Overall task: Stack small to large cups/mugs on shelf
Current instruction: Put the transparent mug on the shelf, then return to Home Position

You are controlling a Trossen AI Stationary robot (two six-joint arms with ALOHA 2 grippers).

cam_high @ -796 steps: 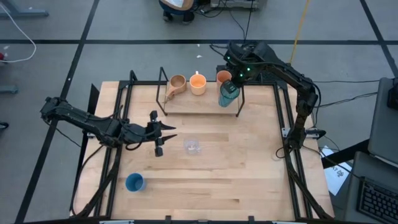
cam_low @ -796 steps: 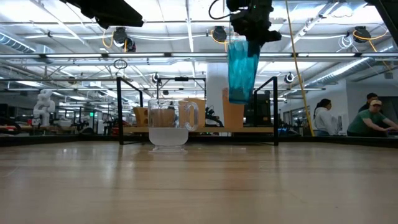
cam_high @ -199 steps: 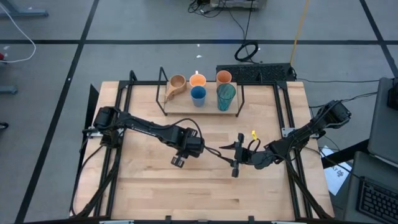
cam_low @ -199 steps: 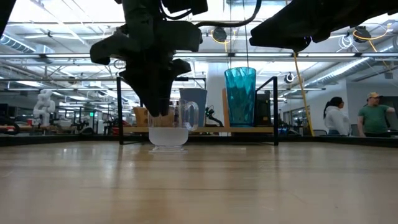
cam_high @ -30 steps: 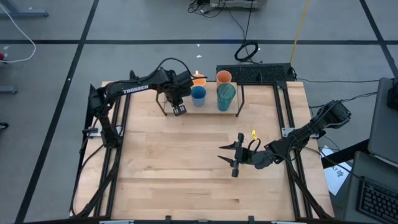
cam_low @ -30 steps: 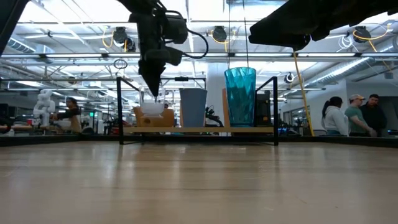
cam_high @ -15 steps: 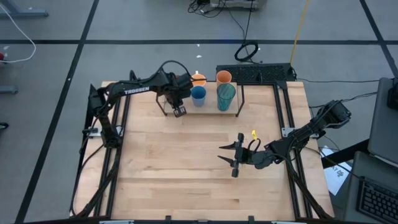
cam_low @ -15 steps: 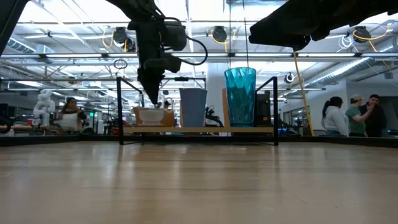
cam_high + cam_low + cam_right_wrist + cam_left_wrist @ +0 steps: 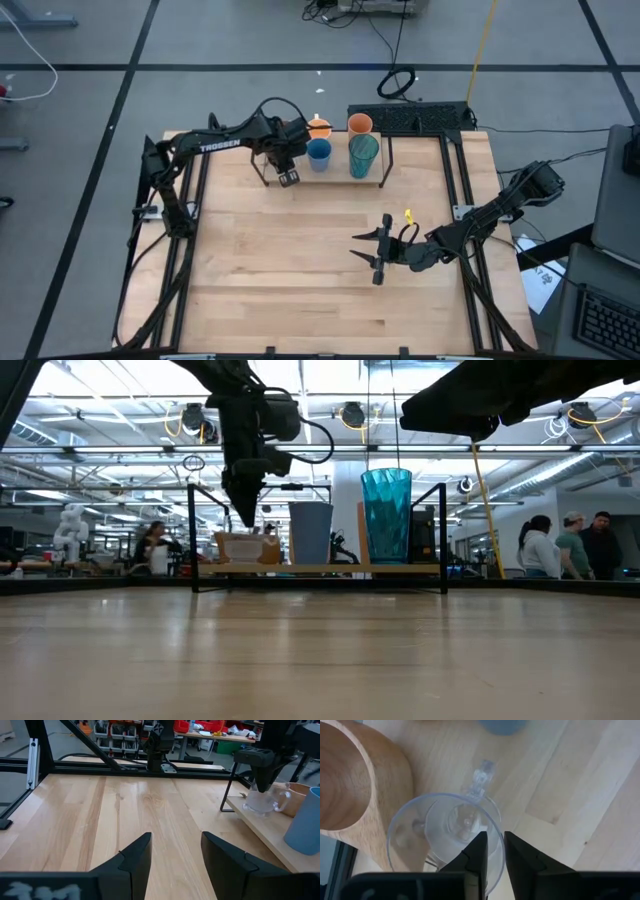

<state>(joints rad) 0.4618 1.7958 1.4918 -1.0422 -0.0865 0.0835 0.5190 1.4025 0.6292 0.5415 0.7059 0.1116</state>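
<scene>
The left gripper (image 9: 492, 851) hangs directly above the clear cup (image 9: 445, 832) on the shelf (image 9: 335, 178), jaws narrowly parted astride its rim; right gripper (image 9: 175, 851) waits half-open, empty, well away.

Overhead looks down; low level; both share shelf (image 9: 322, 168).

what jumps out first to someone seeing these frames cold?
Probably the teal tumbler, tallest thing on the raised shelf, standing at its right end beside the blue cup. Next, the left gripper over the shelf's left end, its fingers straddling the rim of the clear cup next to the tan mug. The right gripper waits mid-table.
</scene>
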